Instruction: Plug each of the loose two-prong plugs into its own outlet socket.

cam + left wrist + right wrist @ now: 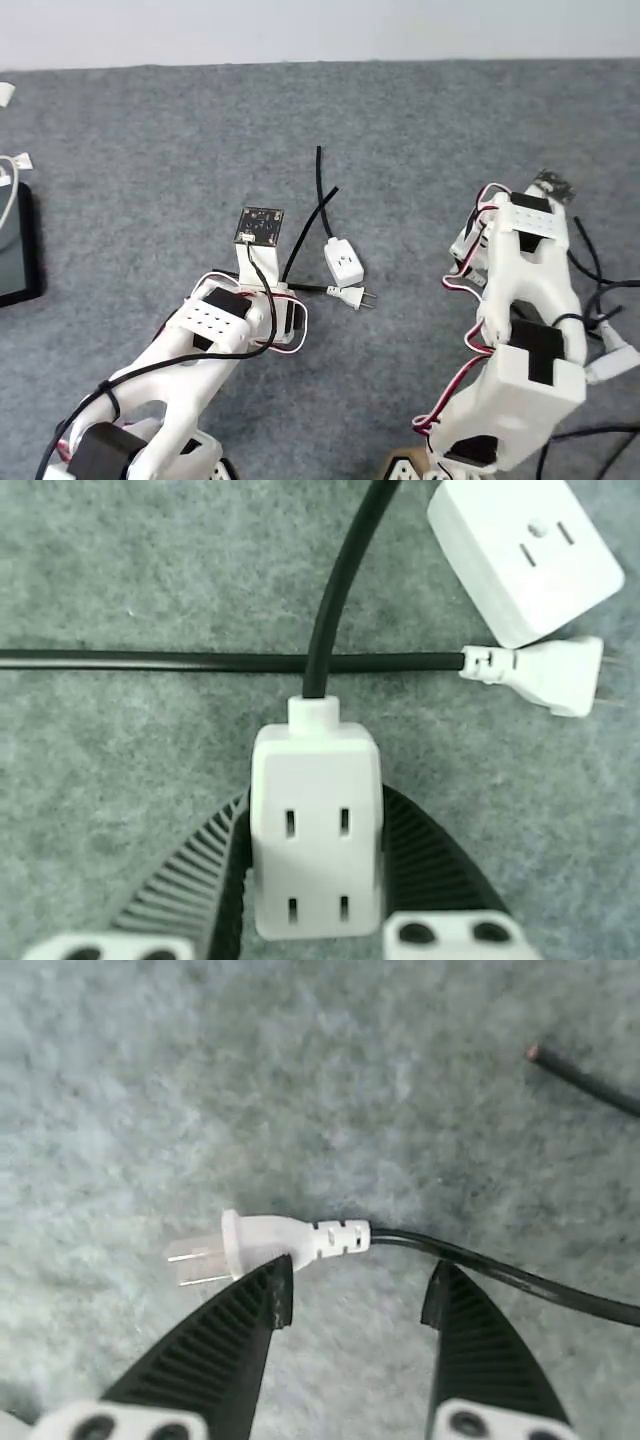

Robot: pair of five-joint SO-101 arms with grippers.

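In the left wrist view my left gripper (318, 815) is shut on a white outlet block (316, 880) with two pairs of slots and a black cord. Just beyond it a white two-prong plug (552, 673) lies loose on the carpet, beside a second white outlet socket (525, 548). The high view shows that plug (352, 296) and socket (343, 262) by the left arm. In the right wrist view my right gripper (362, 1285) stands open low over another white two-prong plug (270, 1242); one finger is at the plug body, the other past its cord.
Grey carpet covers the table. Black cords (318, 205) cross the middle. A bare black cable end (560, 1068) lies beyond the right gripper. A dark flat device (15, 245) sits at the left edge. Loose wires trail beside the right arm (600, 290).
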